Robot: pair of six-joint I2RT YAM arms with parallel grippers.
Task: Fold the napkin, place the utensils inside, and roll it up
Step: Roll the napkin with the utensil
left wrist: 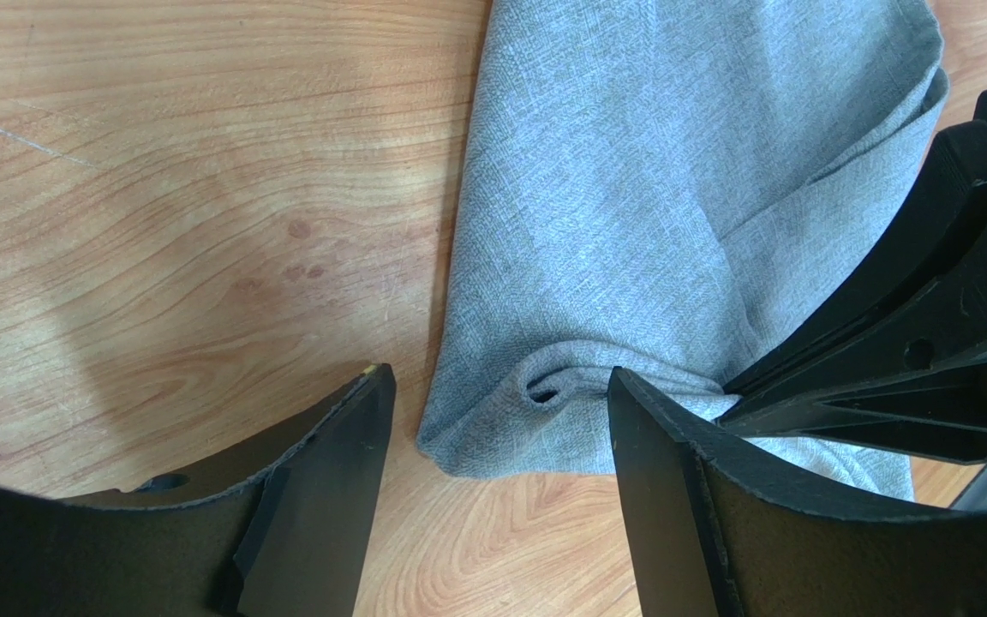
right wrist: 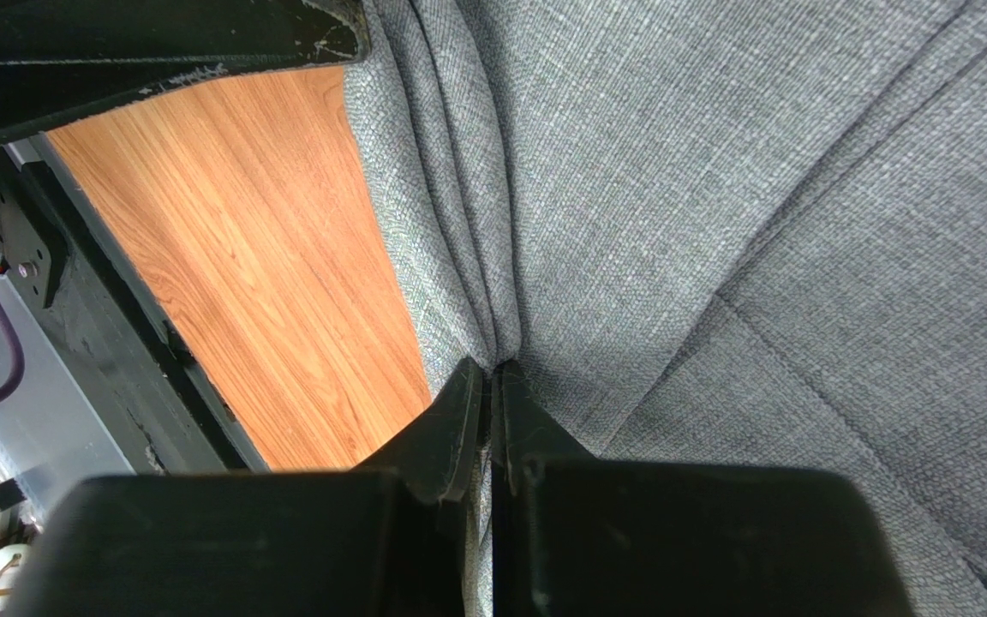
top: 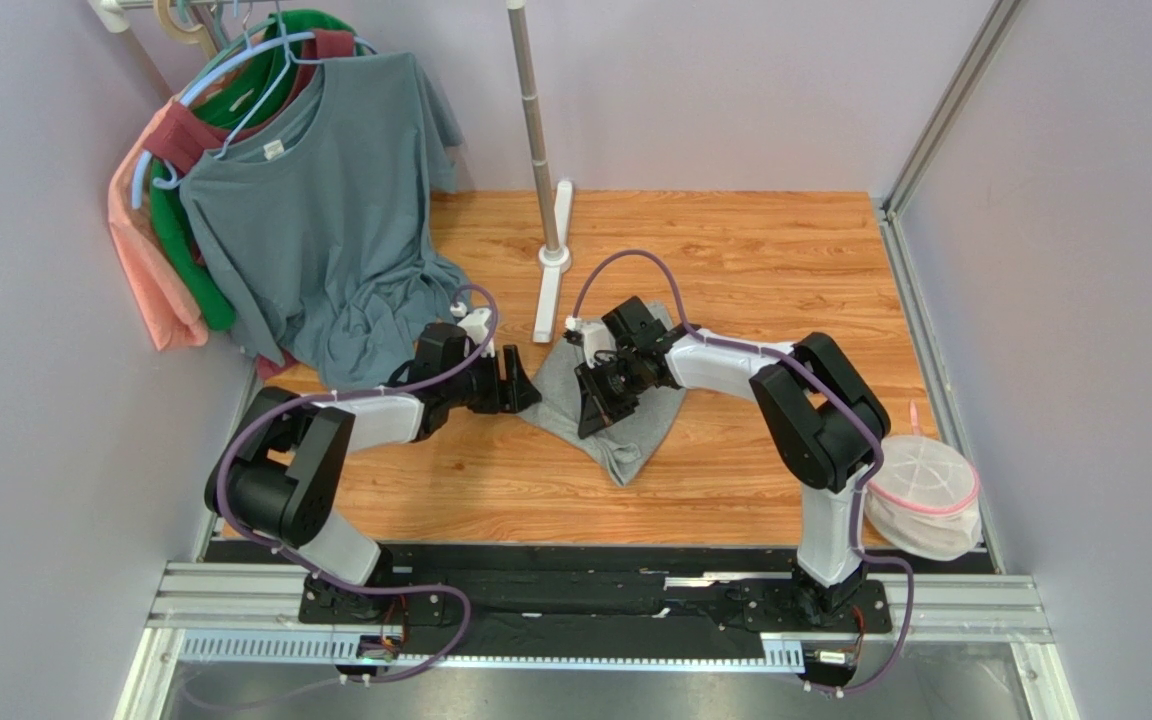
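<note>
Grey napkin [left wrist: 666, 193] is lying bunched on the wooden table [left wrist: 177, 193], one pleated edge clamped tight in the right fingers [right wrist: 492, 411] and its rolled corner sitting loose between the spread, empty left fingers [left wrist: 357, 424]. A tug from the right is likely to drag the fold apart. No fork is showing.

The napkin [left wrist: 666, 193] between and beyond the left fingers [left wrist: 331, 476] is plain mid-grey with a fine woven fleck. Those fingers are matte black, as are the right fingers [right wrist: 450, 431]. The table [left wrist: 177, 193] beside them is orange-brown wood grain. The T-shirt [top: 330, 210] is blue-grey, and the mesh bag [top: 923, 480] is white with a pink rim.
</note>
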